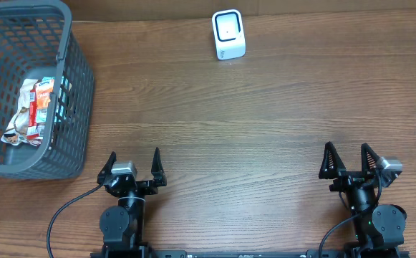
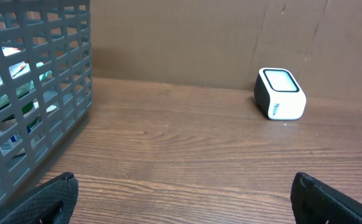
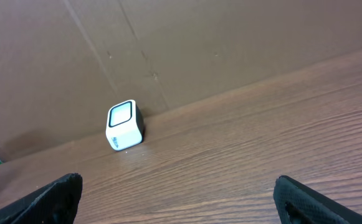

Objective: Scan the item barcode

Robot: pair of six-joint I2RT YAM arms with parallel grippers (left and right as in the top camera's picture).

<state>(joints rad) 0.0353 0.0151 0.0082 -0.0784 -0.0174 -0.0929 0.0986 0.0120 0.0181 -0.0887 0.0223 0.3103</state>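
A white barcode scanner (image 1: 229,34) with a dark window stands at the back of the wooden table; it also shows as the scanner (image 2: 280,94) in the left wrist view and the scanner (image 3: 124,125) in the right wrist view. Packaged items (image 1: 34,107) lie inside a grey mesh basket (image 1: 75,100) at the left. My left gripper (image 1: 133,164) hovers open near the front edge, right of the basket, holding nothing. My right gripper (image 1: 347,158) is open at the front right, also with nothing between its fingers.
The basket wall (image 2: 37,106) fills the left of the left wrist view. A brown cardboard wall (image 3: 181,56) runs behind the table's far edge. Bare wood lies between both grippers and the scanner.
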